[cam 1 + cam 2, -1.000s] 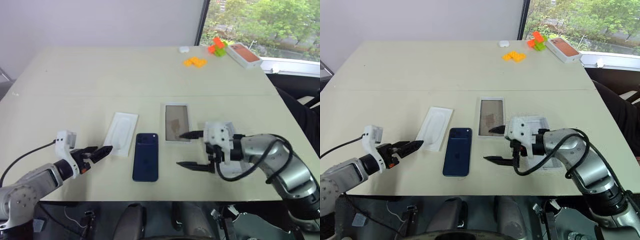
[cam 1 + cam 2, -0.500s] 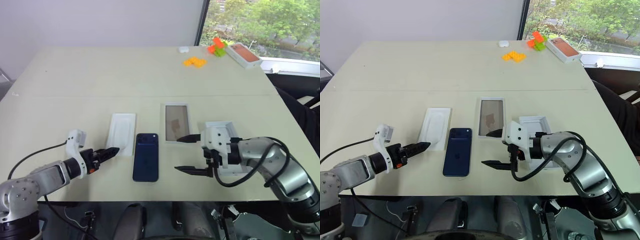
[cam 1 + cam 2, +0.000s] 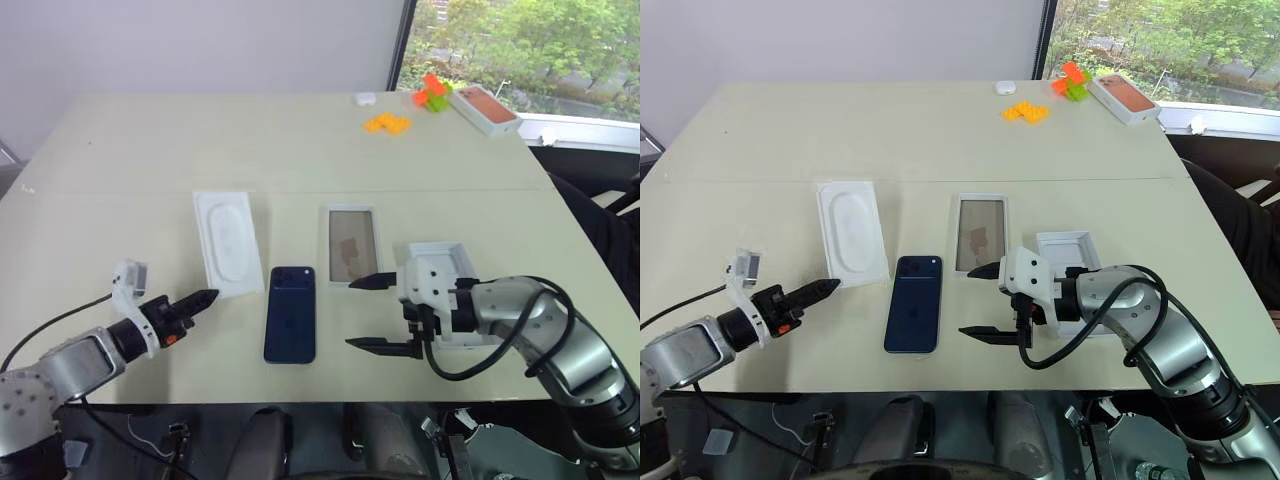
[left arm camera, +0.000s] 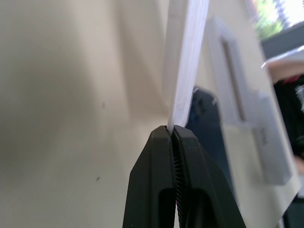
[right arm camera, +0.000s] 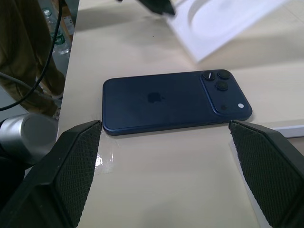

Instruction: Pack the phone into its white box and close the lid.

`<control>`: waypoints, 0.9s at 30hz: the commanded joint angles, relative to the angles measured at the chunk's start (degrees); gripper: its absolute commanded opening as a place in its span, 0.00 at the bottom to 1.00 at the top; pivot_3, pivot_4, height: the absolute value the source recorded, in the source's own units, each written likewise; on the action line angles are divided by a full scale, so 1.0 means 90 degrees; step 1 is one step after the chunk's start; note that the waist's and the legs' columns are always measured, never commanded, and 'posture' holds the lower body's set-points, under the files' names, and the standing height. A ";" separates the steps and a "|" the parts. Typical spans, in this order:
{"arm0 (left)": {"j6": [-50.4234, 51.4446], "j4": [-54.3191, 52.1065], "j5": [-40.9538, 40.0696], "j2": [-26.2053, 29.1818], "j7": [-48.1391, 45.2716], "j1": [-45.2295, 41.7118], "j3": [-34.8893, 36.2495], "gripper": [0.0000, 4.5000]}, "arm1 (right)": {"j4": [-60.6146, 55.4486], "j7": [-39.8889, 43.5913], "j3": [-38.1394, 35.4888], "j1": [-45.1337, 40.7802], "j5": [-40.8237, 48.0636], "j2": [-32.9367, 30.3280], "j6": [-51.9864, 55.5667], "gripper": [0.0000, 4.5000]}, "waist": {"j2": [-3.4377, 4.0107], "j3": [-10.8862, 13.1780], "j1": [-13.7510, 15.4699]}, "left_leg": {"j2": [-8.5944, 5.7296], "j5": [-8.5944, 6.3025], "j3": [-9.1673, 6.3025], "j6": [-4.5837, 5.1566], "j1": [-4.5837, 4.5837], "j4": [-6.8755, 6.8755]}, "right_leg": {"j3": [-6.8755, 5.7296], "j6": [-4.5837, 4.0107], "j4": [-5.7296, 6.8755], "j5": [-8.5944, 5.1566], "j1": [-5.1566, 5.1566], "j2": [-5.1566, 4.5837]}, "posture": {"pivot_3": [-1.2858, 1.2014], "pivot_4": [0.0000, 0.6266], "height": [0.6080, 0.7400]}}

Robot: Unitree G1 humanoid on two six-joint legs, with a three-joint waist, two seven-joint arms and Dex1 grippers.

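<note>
The glossy, stiff, probably slippery phone lies flat beside the white box, best pinched across its long edges by the spread right end effector, while the left end effector is clenched on the insert.

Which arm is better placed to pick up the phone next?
Right. The right gripper faces the phone with its jaws wide open, and the phone lies between them in the right wrist view. The left gripper is shut on the white insert.
</note>
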 commanded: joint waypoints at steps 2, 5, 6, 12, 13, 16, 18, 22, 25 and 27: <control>-0.0502 -0.0487 -0.0686 0.0007 0.0449 -0.0261 -0.0166 0.01 | -0.0134 -0.0026 -0.0230 -0.0130 0.0016 -0.0083 -0.0064 1.00 | -0.0001 0.0001 0.0024 | 0.0000 0.0000 -0.0001 -0.0001 -0.0001 0.0000 | 0.0000 -0.0001 0.0000 0.0000 0.0000 0.0000 | 0.52 0.24 1.00; -0.0669 -0.0763 -0.0872 0.0005 0.0813 -0.0466 -0.0632 0.01 | -0.0058 -0.0029 -0.0354 -0.0208 0.0019 -0.0147 -0.0070 1.00 | -0.0002 0.0001 0.0056 | -0.0004 0.0004 -0.0002 -0.0006 -0.0001 0.0001 | 0.0000 -0.0002 0.0000 0.0000 0.0004 -0.0002 | 0.52 0.24 1.00; -0.0729 -0.0788 -0.0929 0.0036 0.0885 -0.0466 -0.0700 0.01 | -0.0053 -0.0028 -0.0364 -0.0214 0.0021 -0.0153 -0.0070 1.00 | -0.0002 0.0001 0.0062 | -0.0006 0.0004 -0.0001 -0.0007 0.0000 0.0002 | 0.0000 -0.0002 -0.0001 0.0000 0.0004 -0.0002 | 0.52 0.24 1.00; -0.1244 -0.0214 -0.2379 -0.0976 0.3736 -0.1955 -0.2988 0.01 | 0.0190 0.0062 -0.0660 -0.0184 -0.0127 -0.0492 -0.0180 1.00 | -0.0021 0.0005 0.0209 | -0.0014 0.0008 -0.0017 -0.0014 -0.0002 0.0007 | -0.0002 0.0017 -0.0003 0.0012 0.0013 -0.0004 | 0.52 0.24 1.00; -0.1516 -0.0065 -0.2824 -0.1126 0.4211 -0.2147 -0.3211 0.01 | 0.0171 0.0065 -0.0678 -0.0138 -0.0157 -0.0531 -0.0198 1.00 | -0.0022 0.0006 0.0179 | -0.0015 0.0008 -0.0015 -0.0014 -0.0002 0.0007 | -0.0001 0.0018 -0.0003 0.0013 0.0013 -0.0002 | 0.52 0.24 1.00; -0.1969 0.0261 -0.3522 -0.1447 0.5118 -0.2544 -0.3636 0.01 | 0.0145 0.0083 -0.0722 -0.0040 -0.0198 -0.0617 -0.0259 1.00 | -0.0022 0.0006 0.0132 | -0.0014 0.0008 -0.0014 -0.0014 -0.0002 0.0003 | 0.0000 0.0023 -0.0002 0.0016 0.0009 -0.0008 | 0.52 0.24 1.00; -0.1996 0.0465 -0.3611 -0.1520 0.5609 -0.2770 -0.3918 0.01 | 0.0131 0.0045 -0.0770 -0.0018 -0.0218 -0.0634 -0.0263 1.00 | -0.0020 0.0006 0.0138 | -0.0009 0.0009 -0.0012 -0.0016 0.0000 -0.0003 | 0.0000 0.0023 -0.0002 0.0016 0.0006 -0.0004 | 0.52 0.24 1.00; -0.1973 0.0764 -0.3628 -0.1741 0.6352 -0.3260 -0.4102 0.01 | 0.0094 0.0012 -0.0864 0.0037 -0.0232 -0.0652 -0.0237 1.00 | -0.0022 0.0006 0.0152 | -0.0010 0.0019 -0.0015 -0.0033 -0.0002 -0.0003 | -0.0002 0.0022 0.0000 0.0015 0.0006 0.0011 | 0.52 0.24 1.00; -0.1825 0.0957 -0.3628 -0.1986 0.6669 -0.3506 -0.4061 0.01 | 0.0089 0.0009 -0.0894 0.0086 -0.0256 -0.0652 -0.0248 1.00 | -0.0022 0.0007 0.0157 | -0.0020 0.0022 -0.0015 -0.0037 -0.0001 0.0001 | -0.0002 0.0015 0.0000 0.0013 0.0011 0.0012 | 0.52 0.24 1.00; -0.1668 0.1051 -0.3628 -0.2002 0.6880 -0.3623 -0.4077 0.01 | 0.0095 -0.0001 -0.0904 0.0103 -0.0276 -0.0649 -0.0258 1.00 | -0.0023 0.0006 0.0157 | -0.0042 0.0022 -0.0015 -0.0037 0.0003 0.0002 | -0.0002 0.0013 0.0000 0.0012 0.0018 0.0006 | 0.52 0.24 1.00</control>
